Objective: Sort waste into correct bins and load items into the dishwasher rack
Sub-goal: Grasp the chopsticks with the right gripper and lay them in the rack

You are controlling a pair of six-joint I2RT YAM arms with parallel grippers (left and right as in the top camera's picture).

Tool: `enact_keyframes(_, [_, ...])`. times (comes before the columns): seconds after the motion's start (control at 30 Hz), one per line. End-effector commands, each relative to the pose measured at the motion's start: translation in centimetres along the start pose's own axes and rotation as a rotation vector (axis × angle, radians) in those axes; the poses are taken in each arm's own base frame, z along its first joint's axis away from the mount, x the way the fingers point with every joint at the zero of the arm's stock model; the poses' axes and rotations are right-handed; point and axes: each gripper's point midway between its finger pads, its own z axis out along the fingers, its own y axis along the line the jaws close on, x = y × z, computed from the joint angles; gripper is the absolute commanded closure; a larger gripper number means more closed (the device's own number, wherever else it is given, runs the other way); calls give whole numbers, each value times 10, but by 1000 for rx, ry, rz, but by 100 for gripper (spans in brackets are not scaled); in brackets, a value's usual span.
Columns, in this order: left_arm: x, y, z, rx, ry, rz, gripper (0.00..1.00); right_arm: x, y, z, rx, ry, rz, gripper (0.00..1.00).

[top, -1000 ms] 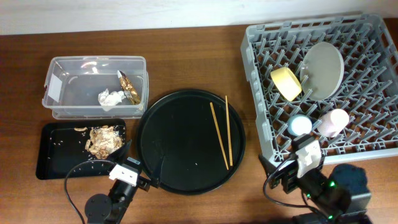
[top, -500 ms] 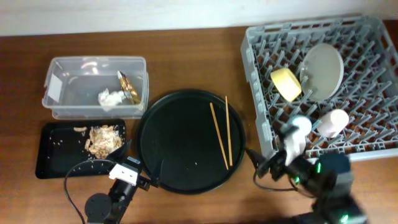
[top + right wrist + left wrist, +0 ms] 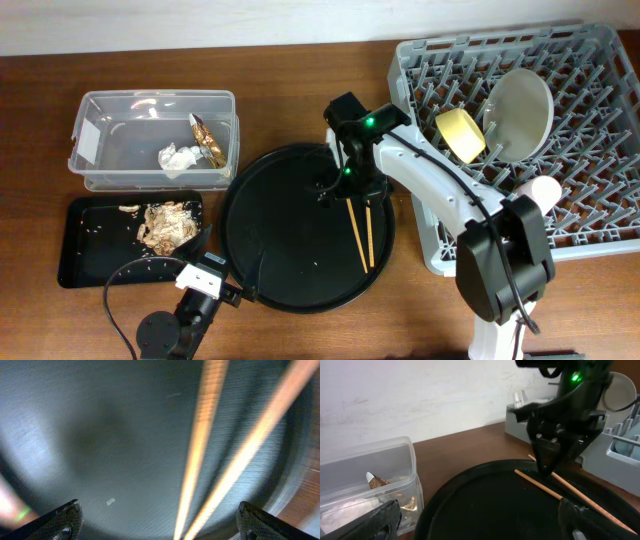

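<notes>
Two wooden chopsticks (image 3: 357, 235) lie on the large round black tray (image 3: 280, 230). My right gripper (image 3: 350, 187) hovers open over their far ends; the right wrist view shows both chopsticks (image 3: 200, 460) between its fingers (image 3: 160, 522). My left gripper (image 3: 205, 272) is open and empty at the tray's front left. The clear tub (image 3: 100, 110) holds the tissue (image 3: 178, 157) and wrapper (image 3: 207, 140). The shallow black tray (image 3: 80, 262) holds food scraps (image 3: 165, 225). The grey rack (image 3: 600, 230) holds the plate (image 3: 520, 112), yellow bowl (image 3: 460, 135) and pink cup (image 3: 545, 188). The blue cup is hidden by my right arm.
The left wrist view looks across the round tray (image 3: 485, 505) at the right gripper (image 3: 555, 457) above the chopsticks (image 3: 545, 491), with the tub (image 3: 370, 480) to the left. The rack's left wall stands just right of the round tray.
My right arm has swung from the table's front right, beside the rack, down and left to over the chopsticks on the round tray. The left arm has not moved.
</notes>
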Motion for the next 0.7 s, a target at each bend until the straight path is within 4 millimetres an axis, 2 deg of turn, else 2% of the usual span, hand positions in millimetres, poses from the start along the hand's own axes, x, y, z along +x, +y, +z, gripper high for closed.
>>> enact_keyframes(0.0, [2,-1,0,5,4,11,1,-13,-36,7,161,-68,147,13])
enact_keyframes(0.03, [2,-1,0,5,4,11,1,-8,-44,17,162,-56,163,28])
enact_keyframes(0.1, [2,-1,0,5,4,11,1,2,-51,38,158,-38,183,40])
enact_keyframes(0.13, [2,-1,0,5,4,11,1,10,-54,56,142,-28,183,44])
enact_keyframes(0.17, [2,-1,0,5,4,11,1,18,-59,71,147,-21,189,54])
enact_keyframes(0.2, [2,-1,0,5,4,11,1,23,-66,77,156,-20,226,59])
enact_keyframes(0.23, [2,-1,0,5,4,11,1,25,-69,78,160,-11,229,94])
enact_keyframes(0.27, [2,-1,0,5,4,11,1,25,-68,72,158,-13,200,96])
enact_keyframes(0.3, [2,-1,0,5,4,11,1,18,-64,55,151,-36,160,96])
enact_keyframes(0.33, [2,-1,0,5,4,11,1,6,-58,21,154,-108,137,96])
enact_keyframes(0.4, [2,-1,0,5,4,11,1,-14,-65,-42,205,-283,145,96])
enact_keyframes(0.43, [2,-1,0,5,4,11,1,-25,-83,-83,279,-408,180,96])
enact_keyframes(0.47, [2,-1,0,5,4,11,0,-38,-111,-126,379,-543,169,96])
enact_keyframes(0.5, [2,-1,0,5,4,11,1,-45,-126,-138,411,-576,131,96])
enact_keyframes(0.57, [2,-1,0,5,4,11,1,-51,-166,-138,448,-573,187,96])
enact_keyframes(0.6, [2,-1,0,5,4,11,1,-52,-185,-129,456,-543,221,96])
enact_keyframes(0.63, [2,-1,0,5,4,11,1,-50,-188,-106,406,-472,228,96])
enact_keyframes(0.67, [2,-1,0,5,4,11,1,-40,-187,-86,393,-386,222,71])
